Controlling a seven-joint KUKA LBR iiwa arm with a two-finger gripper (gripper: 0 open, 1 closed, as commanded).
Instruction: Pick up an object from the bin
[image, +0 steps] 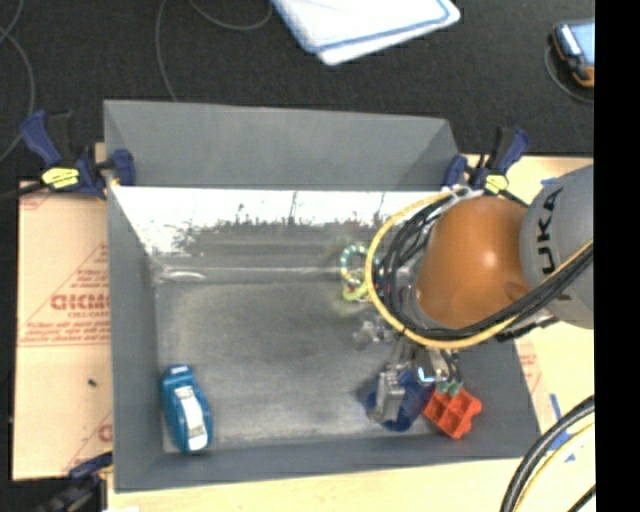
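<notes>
blue plastic piece (392, 408) is lying in the grey metal bin's (260, 340) near-right corner beside a red-orange block (452, 413). your gripper (408, 385) is hanging over it, grip state unreadable. you should be centring on blue before closing.

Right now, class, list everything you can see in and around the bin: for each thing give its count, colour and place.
bin: one, grey, middle of the view
dispenser-like thing: one, blue and white, near-left corner of the bin
block: one, red-orange, near-right corner
blue thing: one, blue, left of the block, beneath the gripper; kind unclear
ring-like thing: one, green and yellow, by the back wall, right of middle
sheet: one, white with a blue edge, outside the bin, beyond it
arm: one, orange cover, reaching in from the right
gripper: one, dark, low over the blue thing
</notes>
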